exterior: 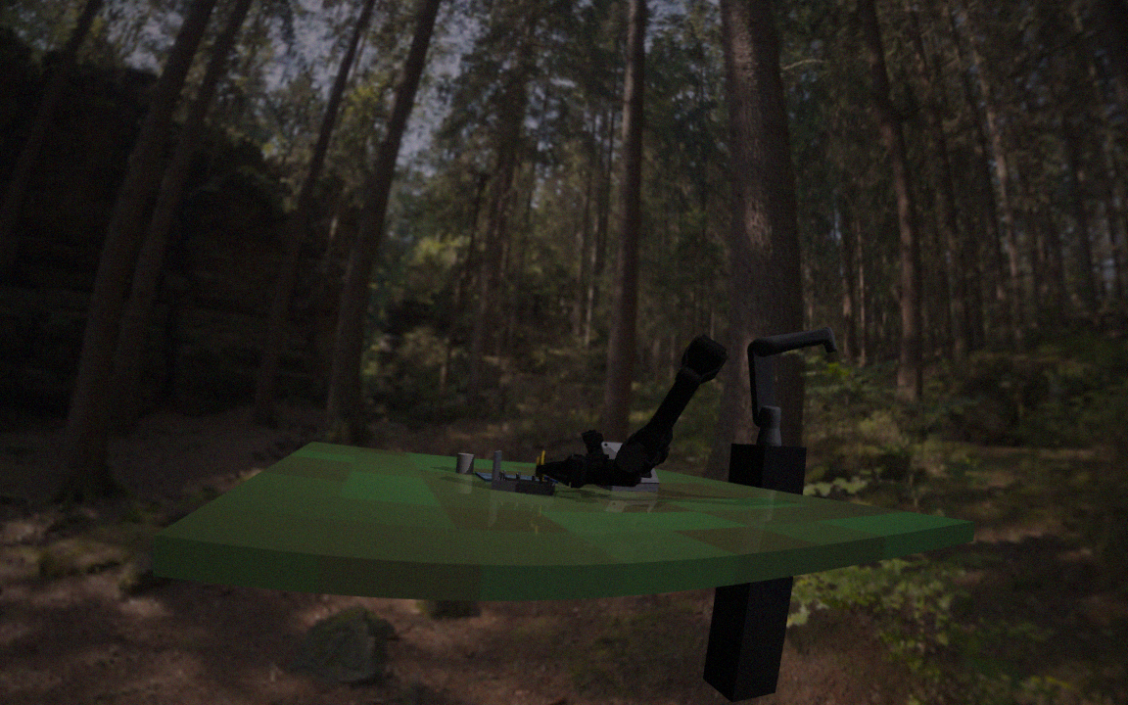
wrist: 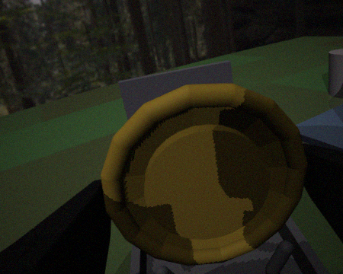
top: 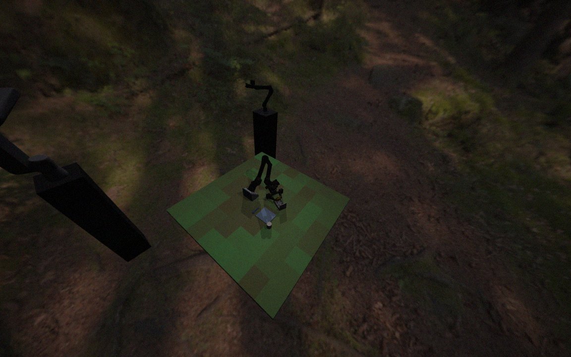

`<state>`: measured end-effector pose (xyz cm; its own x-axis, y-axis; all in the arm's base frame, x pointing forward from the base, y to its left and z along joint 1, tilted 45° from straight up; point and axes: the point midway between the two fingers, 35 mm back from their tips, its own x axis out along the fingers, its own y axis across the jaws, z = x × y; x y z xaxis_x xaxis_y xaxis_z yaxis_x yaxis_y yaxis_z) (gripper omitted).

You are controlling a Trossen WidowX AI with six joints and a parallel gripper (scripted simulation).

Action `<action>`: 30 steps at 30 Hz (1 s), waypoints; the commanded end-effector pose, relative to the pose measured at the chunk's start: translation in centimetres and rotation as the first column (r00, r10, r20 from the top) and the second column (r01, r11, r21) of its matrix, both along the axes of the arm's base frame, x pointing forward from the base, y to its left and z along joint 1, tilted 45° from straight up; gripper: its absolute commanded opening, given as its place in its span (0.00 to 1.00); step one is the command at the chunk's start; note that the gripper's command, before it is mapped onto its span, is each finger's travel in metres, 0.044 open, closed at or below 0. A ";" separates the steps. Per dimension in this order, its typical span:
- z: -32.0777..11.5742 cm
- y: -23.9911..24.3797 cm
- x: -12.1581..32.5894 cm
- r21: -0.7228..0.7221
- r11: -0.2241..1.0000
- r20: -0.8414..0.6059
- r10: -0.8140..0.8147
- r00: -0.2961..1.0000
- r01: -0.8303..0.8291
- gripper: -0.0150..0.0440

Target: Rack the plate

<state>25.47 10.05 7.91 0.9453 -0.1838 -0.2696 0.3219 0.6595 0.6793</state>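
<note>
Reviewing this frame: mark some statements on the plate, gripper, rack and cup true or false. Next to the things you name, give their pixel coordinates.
1. The gripper (top: 278, 199) (exterior: 542, 468) (wrist: 202, 173) is shut on the yellow plate (top: 279, 199) (exterior: 540, 456) (wrist: 206, 171). True.
2. The plate is lying flat. False: it is held up on edge.
3. In the wrist view, the dish rack's upright panel (top: 282, 206) (exterior: 496, 470) (wrist: 175, 88) shows behind the plate. True.
4. The cup (top: 268, 225) (exterior: 463, 462) (wrist: 341, 72) is inside the rack. False: it stands outside, by a corner of the flat blue piece (top: 265, 214) (wrist: 333, 123).
5. Release and withdrawal are both done. False: the fingers hold the plate.
</note>
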 end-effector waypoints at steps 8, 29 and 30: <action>0.0 0.0 0.0 0.000 1.000 0.000 0.000 1.000 0.000 0.92; 8.3 -7.9 1.8 -0.029 1.000 0.001 -0.006 1.000 0.006 0.93; 8.4 -8.0 1.8 -0.030 1.000 0.002 -0.006 1.000 0.006 0.93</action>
